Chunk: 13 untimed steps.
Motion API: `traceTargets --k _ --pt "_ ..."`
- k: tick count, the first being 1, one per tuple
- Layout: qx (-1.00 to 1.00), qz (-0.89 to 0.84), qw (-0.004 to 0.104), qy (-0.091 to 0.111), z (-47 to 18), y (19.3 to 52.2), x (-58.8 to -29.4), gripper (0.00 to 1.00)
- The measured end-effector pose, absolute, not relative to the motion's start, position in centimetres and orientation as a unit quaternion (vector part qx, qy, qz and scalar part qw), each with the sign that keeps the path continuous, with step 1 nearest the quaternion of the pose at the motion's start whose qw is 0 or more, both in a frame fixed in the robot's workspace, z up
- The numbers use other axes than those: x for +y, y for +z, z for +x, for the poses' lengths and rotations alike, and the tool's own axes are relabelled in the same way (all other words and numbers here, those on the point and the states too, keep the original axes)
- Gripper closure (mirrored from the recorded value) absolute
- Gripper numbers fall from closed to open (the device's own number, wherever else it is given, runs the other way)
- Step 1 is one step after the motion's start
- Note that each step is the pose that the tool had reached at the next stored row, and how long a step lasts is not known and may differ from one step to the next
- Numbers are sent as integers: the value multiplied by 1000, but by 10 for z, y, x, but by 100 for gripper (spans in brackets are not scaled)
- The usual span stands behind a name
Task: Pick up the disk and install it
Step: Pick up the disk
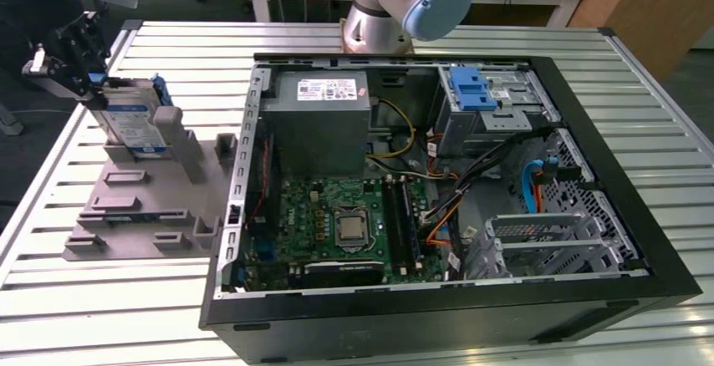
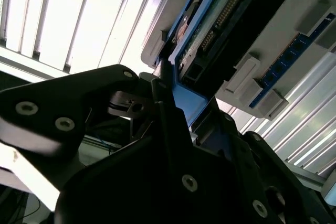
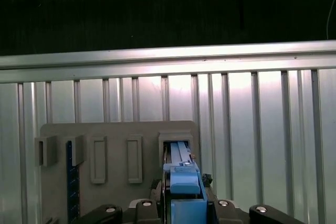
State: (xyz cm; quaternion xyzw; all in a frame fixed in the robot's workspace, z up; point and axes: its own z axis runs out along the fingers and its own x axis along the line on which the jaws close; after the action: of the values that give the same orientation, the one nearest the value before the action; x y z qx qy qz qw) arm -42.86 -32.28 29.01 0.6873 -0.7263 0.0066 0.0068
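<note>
Gripper (image 1: 89, 90): fingers closing on the blue carrier edge of the disk (image 1: 130, 122). Disk: upright on edge, lower end in a slot of the gray fixture (image 1: 129, 216) on the slatted table (image 1: 653, 132). It sits at 10 o'clock from the open computer case (image 1: 446, 320), apart from it.

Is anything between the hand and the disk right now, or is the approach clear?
Nothing visible stands between them. The hand is at the upper end of the disk, which stands upright in the gray holder; in the first wrist view its blue carrier sits right at the hand.
</note>
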Motion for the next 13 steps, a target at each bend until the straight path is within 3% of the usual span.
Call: traceTargets --k 1,5,13 --pt "-726 687 7 7 -429 290 -323 60" --pt "-726 687 7 7 -429 290 -323 64" --pt "-726 687 7 7 -429 290 -323 64"
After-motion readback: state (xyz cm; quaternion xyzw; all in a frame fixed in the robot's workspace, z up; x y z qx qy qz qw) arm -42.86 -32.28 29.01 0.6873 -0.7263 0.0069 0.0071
